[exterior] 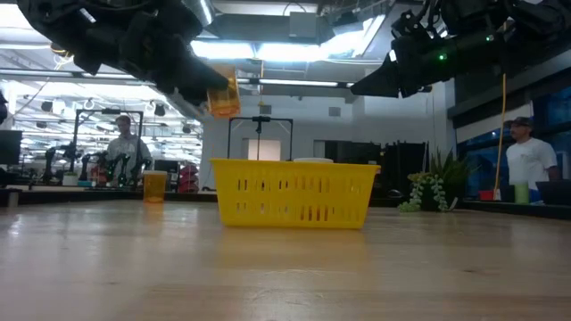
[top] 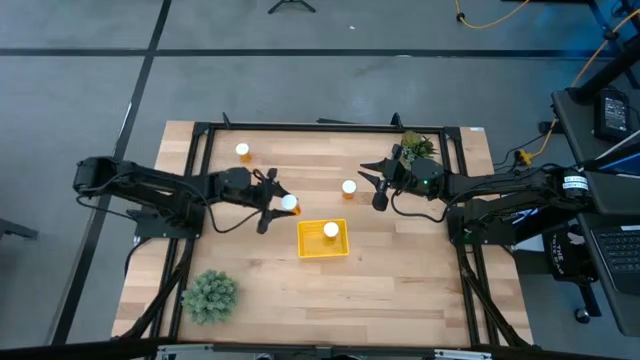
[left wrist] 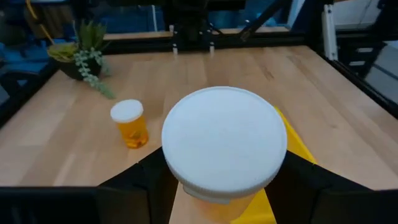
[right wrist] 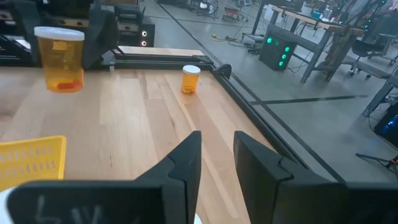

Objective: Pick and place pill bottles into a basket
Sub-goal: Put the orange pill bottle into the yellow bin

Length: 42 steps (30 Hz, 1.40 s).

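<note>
My left gripper is shut on a pill bottle, orange with a white cap, and holds it in the air just off the far left corner of the yellow basket. One bottle stands inside the basket. Another stands on the table between the two grippers. A third stands near the far left. My right gripper hovers open and empty above the table, to the right of the middle bottle. My left gripper pinches the bottle's orange body just under the cap between its two fingers, one on each side. The fingers come nearly level from the table's left. The bottle stands about upright, lifted clear of the table.
A green spiky plant sits at the near left and a potted plant at the far right corner. A black frame runs around the table. People stand in the room beyond.
</note>
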Available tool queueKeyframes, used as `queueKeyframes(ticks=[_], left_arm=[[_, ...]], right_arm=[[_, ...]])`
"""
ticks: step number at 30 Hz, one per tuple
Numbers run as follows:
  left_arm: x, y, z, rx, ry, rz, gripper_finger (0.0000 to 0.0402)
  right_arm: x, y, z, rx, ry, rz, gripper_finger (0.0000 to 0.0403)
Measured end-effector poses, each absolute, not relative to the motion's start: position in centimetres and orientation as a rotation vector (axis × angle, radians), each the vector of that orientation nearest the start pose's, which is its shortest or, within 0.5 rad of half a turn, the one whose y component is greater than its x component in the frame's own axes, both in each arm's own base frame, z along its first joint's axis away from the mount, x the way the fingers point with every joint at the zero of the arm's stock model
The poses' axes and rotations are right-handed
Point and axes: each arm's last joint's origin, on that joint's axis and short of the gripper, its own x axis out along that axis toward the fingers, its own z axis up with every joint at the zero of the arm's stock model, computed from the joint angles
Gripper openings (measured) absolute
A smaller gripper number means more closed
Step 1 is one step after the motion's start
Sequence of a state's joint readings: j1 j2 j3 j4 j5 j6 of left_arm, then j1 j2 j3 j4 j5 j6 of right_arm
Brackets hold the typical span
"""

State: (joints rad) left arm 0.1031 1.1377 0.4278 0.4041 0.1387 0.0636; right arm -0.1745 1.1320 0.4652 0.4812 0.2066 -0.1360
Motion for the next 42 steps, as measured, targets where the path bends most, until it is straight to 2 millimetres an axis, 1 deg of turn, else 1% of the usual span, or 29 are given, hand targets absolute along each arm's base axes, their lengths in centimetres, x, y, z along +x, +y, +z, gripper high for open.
queueKeyframes(ticks=[4,7,12,16,19,21,26,30,36,42], left_arm=[[23.4,0.9,19.7,0.004,0.266,-0.057,0.0200],[23.9,0.0,19.6,-0.045,0.236,-0.061,0.0200],[24.5,-1.6,19.3,-0.057,0.196,-0.113,0.0201],[25.0,-2.5,19.1,-0.050,0.167,-0.047,0.0201],[25.8,-3.1,19.3,-0.071,0.185,0.009,0.0201],[26.7,-3.6,19.5,-0.071,0.206,0.009,0.0201],[28.6,-4.1,19.7,-0.024,0.293,0.040,0.0201],[29.4,-4.2,19.0,-0.024,0.366,0.057,0.0201],[29.7,-4.7,17.5,-0.048,0.414,0.051,0.0201],[30.1,-4.9,15.8,-0.035,0.463,0.080,0.0201]], right_arm=[[22.7,-4.6,22.0,-0.133,0.211,-0.364,0.0099],[22.7,-4.5,22.0,-0.132,0.213,-0.364,0.0099],[22.6,-4.5,21.5,-0.130,0.265,-0.360,0.0099],[22.5,-4.5,21.1,-0.084,0.305,-0.361,0.0099],[22.6,-4.4,21.1,-0.068,0.301,-0.311,0.0099],[22.6,-4.2,21.1,-0.061,0.298,-0.261,0.0099],[22.6,-4.1,21.0,-0.033,0.300,-0.218,0.0099],[22.7,-3.7,21.0,-0.012,0.301,-0.204,0.0099],[22.8,-2.5,21.0,-0.024,0.300,-0.151,0.0099],[22.9,-1.8,21.0,-0.029,0.299,-0.121,0.0099]])
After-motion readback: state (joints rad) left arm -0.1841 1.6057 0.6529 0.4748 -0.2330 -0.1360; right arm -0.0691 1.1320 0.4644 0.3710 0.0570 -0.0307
